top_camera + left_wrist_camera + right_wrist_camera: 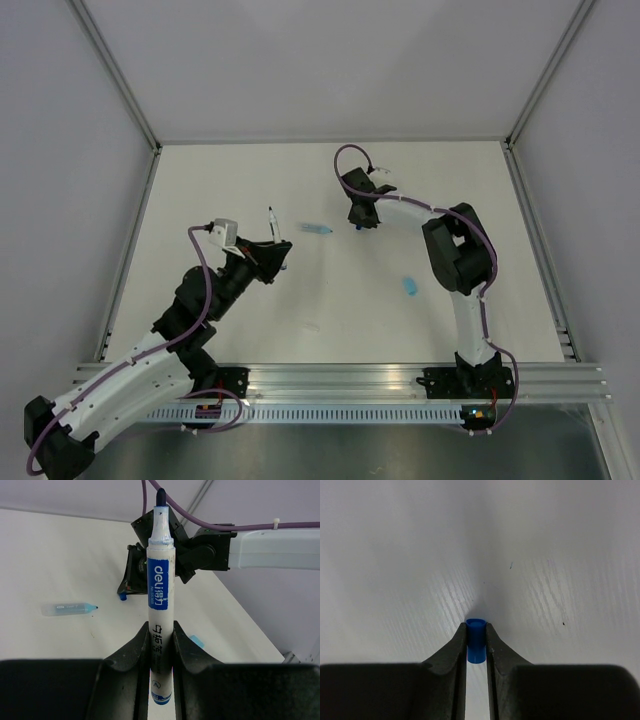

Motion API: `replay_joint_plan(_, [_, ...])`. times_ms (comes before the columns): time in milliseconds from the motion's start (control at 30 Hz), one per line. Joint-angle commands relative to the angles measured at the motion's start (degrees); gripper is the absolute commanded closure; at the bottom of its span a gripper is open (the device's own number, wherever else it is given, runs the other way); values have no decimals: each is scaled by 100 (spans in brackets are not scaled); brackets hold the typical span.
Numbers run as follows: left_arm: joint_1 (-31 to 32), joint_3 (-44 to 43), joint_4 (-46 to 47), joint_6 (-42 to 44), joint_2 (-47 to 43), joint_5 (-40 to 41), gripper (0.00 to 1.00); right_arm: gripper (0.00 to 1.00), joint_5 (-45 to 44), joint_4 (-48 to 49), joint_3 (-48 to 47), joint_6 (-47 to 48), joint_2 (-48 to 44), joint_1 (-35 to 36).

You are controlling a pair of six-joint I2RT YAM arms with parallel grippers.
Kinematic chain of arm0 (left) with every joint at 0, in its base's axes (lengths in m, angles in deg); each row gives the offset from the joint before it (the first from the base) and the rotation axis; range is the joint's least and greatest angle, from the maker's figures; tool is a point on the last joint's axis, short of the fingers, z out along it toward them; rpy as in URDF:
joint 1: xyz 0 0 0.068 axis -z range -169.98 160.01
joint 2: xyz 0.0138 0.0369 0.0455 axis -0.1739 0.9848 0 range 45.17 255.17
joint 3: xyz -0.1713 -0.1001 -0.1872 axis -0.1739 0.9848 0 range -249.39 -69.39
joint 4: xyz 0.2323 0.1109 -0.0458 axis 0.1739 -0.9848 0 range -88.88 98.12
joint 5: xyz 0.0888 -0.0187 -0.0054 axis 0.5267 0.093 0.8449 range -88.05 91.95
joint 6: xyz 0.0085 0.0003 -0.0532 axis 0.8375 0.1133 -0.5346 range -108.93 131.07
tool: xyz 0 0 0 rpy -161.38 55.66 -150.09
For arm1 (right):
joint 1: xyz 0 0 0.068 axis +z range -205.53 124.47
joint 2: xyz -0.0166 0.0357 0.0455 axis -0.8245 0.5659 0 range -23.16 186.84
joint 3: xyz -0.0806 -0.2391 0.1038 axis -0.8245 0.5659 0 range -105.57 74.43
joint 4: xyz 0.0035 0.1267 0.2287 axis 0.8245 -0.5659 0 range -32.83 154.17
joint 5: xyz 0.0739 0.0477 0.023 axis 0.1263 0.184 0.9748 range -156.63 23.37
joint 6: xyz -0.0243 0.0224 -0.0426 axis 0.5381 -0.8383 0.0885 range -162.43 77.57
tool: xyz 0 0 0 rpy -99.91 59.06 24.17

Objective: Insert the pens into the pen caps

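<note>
My left gripper (161, 630) is shut on the white pen (160, 580), which has blue label bands. The pen stands upright with its dark tip uncovered, and it also shows in the top view (272, 225) above the left gripper (277, 250). My right gripper (476, 630) is down at the table, its fingers closed on both sides of a small dark blue pen cap (476, 641). The top view shows this right gripper (358, 222) at mid-table. A pale translucent blue pen (318, 229) lies on its side between the two grippers. A pale blue cap (409, 285) lies near the right arm.
The white table (250, 180) is walled by grey panels at the back and sides. An aluminium rail (350, 380) runs along the near edge where both arm bases sit. A purple cable (210, 520) loops over the right arm.
</note>
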Motion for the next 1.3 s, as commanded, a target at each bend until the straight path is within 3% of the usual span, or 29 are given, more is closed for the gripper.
replay_joint_plan(0, [-11, -111, 98, -60, 133, 60, 98, 100, 321, -71, 376, 368, 23, -19])
replay_joint_plan(333, [-11, -304, 195, 63, 704, -440, 98, 100, 935, 598, 1141, 1712, -1409, -310])
replay_joint_plan(533, [-11, -410, 852, 20, 1309, -2062, 98, 100, 1699, 1089, 1798, 2163, -3095, -319])
replay_joint_plan(733, [-11, -410, 1793, -367, 1803, -3619, 98, 100, 2851, 3012, 3308, 1715, -5319, -275])
replay_joint_plan(867, [-3, -357, 2312, -534, 1909, -4069, 98, 100, 3159, 4199, 3900, 1346, -6365, 102])
replay_joint_plan(1067, [-3, -243, 2779, -683, 1891, -4509, 98, 100, 3415, 5552, 4410, 845, -6798, 585])
replay_joint_plan(1267, [-3, -182, 2893, -693, 1821, -4554, 98, 100, 2986, 6344, 4639, 949, -6789, 1358])
